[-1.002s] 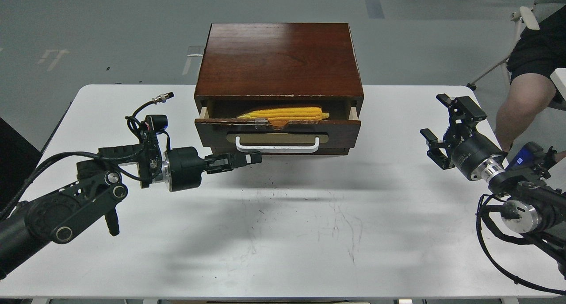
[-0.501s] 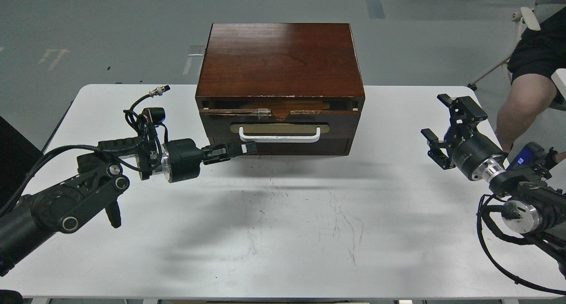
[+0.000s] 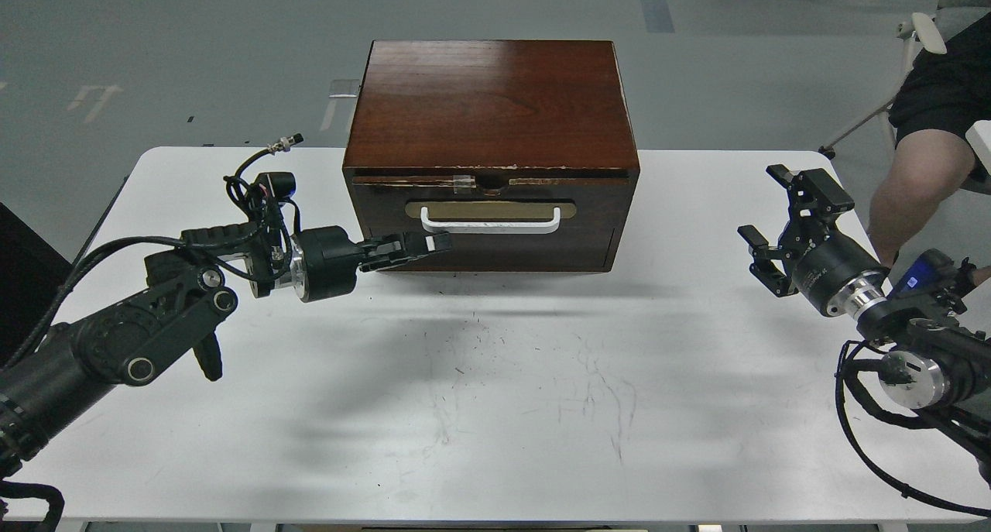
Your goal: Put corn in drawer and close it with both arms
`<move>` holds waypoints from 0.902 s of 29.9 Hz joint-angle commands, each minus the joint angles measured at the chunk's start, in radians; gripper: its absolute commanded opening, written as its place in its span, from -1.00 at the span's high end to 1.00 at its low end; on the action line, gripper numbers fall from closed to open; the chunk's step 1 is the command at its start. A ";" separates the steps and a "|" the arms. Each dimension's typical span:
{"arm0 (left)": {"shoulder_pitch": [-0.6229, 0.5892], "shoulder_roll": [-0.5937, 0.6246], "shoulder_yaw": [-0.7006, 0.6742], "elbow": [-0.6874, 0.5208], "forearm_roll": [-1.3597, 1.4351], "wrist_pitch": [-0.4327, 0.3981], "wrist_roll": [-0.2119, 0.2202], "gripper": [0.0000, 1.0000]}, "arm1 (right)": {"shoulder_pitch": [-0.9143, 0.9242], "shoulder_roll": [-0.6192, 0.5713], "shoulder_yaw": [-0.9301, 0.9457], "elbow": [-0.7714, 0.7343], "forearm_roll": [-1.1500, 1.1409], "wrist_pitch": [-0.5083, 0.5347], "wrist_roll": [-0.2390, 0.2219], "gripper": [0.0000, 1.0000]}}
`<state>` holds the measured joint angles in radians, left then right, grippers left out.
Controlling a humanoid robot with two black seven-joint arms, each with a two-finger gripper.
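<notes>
The dark red-brown cabinet (image 3: pixel 491 102) stands at the back middle of the white table. Its drawer (image 3: pixel 489 211) is pushed nearly in, front still sticking out a little from the cabinet, white bar handle (image 3: pixel 489 223) facing me. The corn is hidden inside. My left gripper (image 3: pixel 435 245) has its fingers together and its tips rest against the drawer front just below the left end of the handle. My right gripper (image 3: pixel 778 221) is open and empty, held above the table well to the right of the cabinet.
The white table (image 3: pixel 495 408) has bare scuffed surface in front of the cabinet. A seated person's leg (image 3: pixel 913 183) and a chair are off the table's right edge. A plain lower panel (image 3: pixel 495 259) sits under the drawer.
The drawer, open with the corn showing a second ago, has slid almost fully in. My left gripper moved forward with the drawer front. My right arm has not moved.
</notes>
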<state>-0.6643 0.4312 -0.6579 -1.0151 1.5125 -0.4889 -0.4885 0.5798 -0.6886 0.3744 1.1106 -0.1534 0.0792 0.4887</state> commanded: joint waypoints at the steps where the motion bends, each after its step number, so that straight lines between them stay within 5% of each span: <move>1: -0.009 -0.008 0.000 0.026 0.000 0.000 0.000 1.00 | -0.001 0.000 0.000 0.000 0.000 -0.002 0.000 -1.00; 27: -0.058 -0.026 0.004 0.070 -0.029 0.000 0.000 1.00 | -0.009 -0.008 0.001 0.000 0.000 -0.004 0.000 -1.00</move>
<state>-0.7283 0.4043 -0.6557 -0.9269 1.4828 -0.4897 -0.4875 0.5709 -0.6958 0.3760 1.1106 -0.1534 0.0750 0.4887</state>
